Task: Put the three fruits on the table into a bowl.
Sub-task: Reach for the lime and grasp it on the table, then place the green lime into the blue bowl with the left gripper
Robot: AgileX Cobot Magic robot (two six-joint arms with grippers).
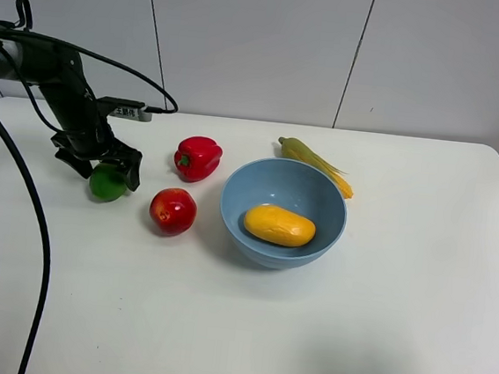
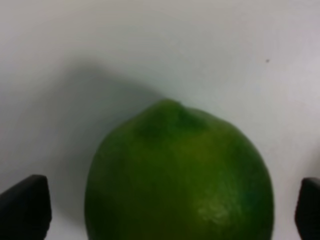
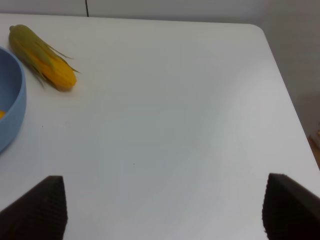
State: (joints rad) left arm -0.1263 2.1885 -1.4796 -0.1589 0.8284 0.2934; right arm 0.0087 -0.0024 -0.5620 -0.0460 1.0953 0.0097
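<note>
Straddling the round green lime (image 1: 106, 185), the left gripper (image 1: 105, 170) stands wide open. One black finger sits on each side of the fruit, and the wrist view shows white surface between each finger and the lime. The lime rests on the large plain white table (image 1: 378, 323). A round glossy red apple (image 1: 173, 211) lies near this gripper, apart from the lime; a lobed red bell pepper (image 1: 197, 157) lies just past it. The oblong yellow-orange mango (image 1: 279, 225) lies inside the deep light-blue plastic bowl (image 1: 252, 251), well apart from the left gripper. The right gripper (image 3: 162, 210) hangs over bare table with jaws parted, holding nothing. A slim yellow corn cob with green husk (image 3: 45, 57) lies well ahead of it.
</note>
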